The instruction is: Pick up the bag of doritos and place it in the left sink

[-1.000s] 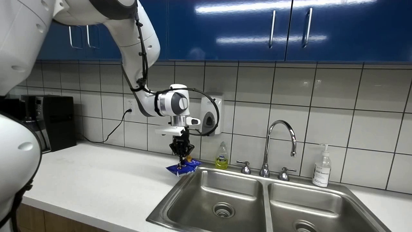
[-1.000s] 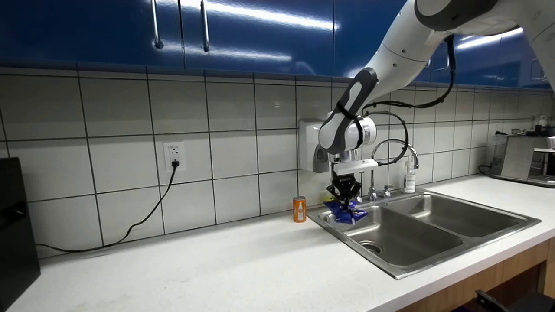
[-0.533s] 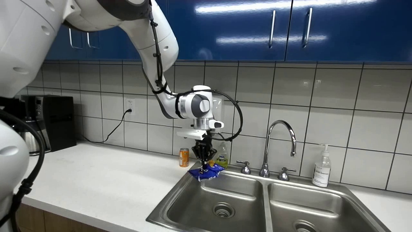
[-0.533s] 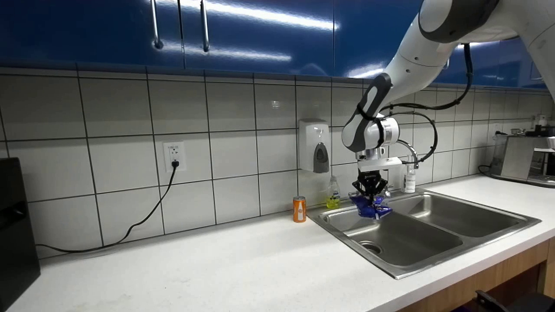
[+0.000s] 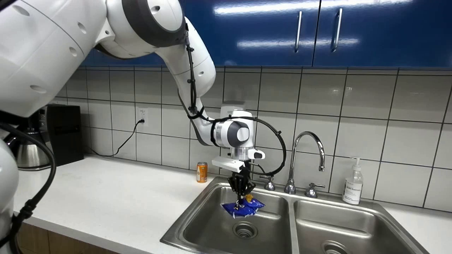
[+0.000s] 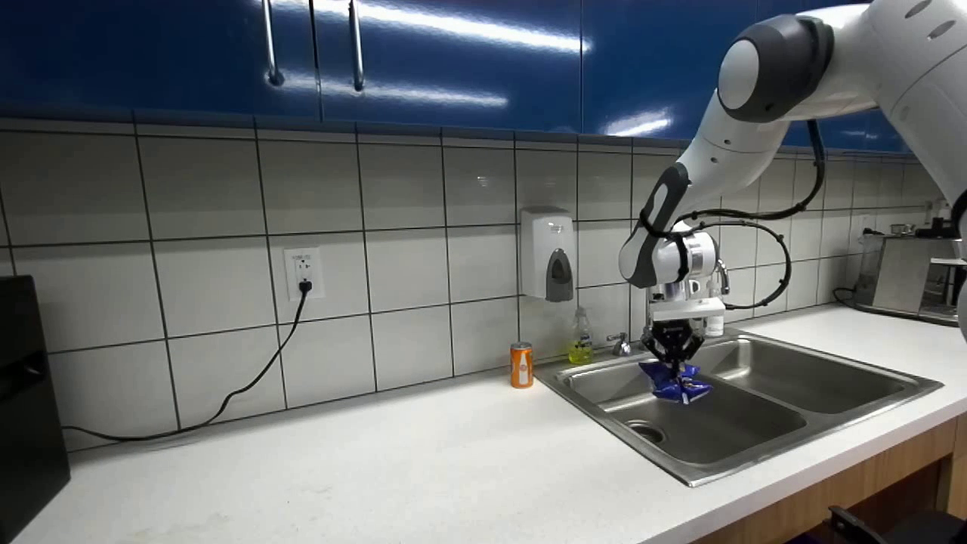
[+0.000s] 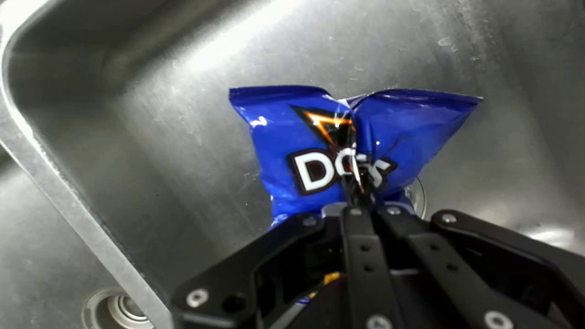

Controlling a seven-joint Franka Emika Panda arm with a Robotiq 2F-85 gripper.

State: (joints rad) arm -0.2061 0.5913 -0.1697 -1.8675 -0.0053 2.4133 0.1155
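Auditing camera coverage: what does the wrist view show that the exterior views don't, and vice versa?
Only wrist: white lettering clear enough to read on the crinkled glossy blue Doritos bag.
Only exterior views: orange cylindrical can, white wall outlet.
Shared: the bag pinched in the black jointed gripper, over the rectangular stainless-steel left sink.

In both exterior views I see glossy blue cabinets (image 6: 453, 68) above, pale tiled wall (image 6: 404, 272) mid-frame, white worktop (image 6: 340, 468) lower left.
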